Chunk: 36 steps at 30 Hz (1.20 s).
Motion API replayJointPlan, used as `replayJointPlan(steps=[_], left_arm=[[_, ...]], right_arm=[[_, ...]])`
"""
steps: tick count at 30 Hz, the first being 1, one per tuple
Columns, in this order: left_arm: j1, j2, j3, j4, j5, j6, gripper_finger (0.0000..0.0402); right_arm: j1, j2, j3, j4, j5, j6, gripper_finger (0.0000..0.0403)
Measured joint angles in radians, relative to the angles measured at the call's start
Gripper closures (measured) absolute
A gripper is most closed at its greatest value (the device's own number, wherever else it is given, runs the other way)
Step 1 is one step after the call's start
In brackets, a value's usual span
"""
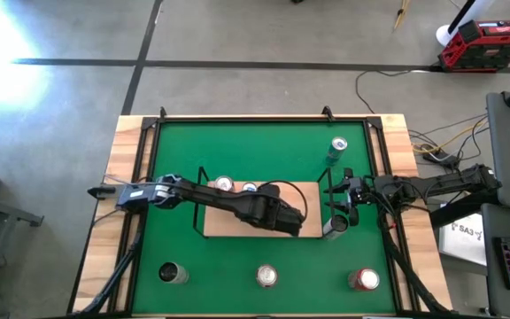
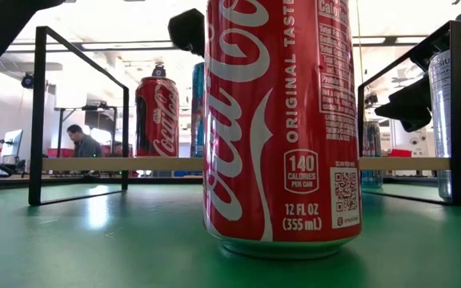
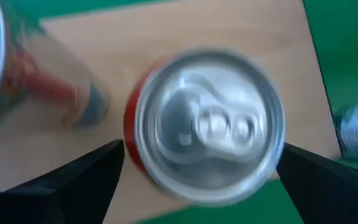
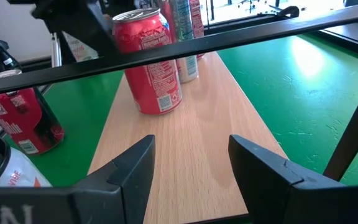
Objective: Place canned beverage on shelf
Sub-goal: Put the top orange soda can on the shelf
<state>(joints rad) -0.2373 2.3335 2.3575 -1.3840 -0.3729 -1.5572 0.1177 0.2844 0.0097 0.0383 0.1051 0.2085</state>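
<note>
We record: left pincer (image 3: pixel 201 180), fingers spread apart, straddling a red can (image 3: pixel 209 124) that stands upright on the shelf (image 1: pixel 224 226), touching neither side. Right pincer (image 1: pixel 342 211), at the shelf's right end, fingers half open, empty. Shelf holds two further cans (image 1: pixel 235 186).
</note>
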Motion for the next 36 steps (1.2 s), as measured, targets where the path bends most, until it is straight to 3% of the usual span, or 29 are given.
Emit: replayJointPlan(steps=[10, 13, 24, 36], left_arm=[[0.077, -0.012, -0.001, -0.004, 0.357, 0.002, 0.0010], [0.093, -0.012, -0.001, -0.005, 0.416, 0.005, 0.0010], [0.097, -0.012, -0.001, -0.002, 0.408, -0.030, 0.0010], [0.098, -0.012, -0.001, 0.023, 0.249, -0.023, 0.0011]], right_arm=[[0.000, 0.000, 0.000, 0.000, 0.000, 0.000, 0.0207], [0.000, 0.000, 0.000, 0.000, 0.000, 0.000, 0.0207], [0.000, 0.000, 0.000, 0.000, 0.000, 0.000, 0.0207], [0.000, 0.000, 0.000, 0.000, 0.000, 0.000, 0.0207]])
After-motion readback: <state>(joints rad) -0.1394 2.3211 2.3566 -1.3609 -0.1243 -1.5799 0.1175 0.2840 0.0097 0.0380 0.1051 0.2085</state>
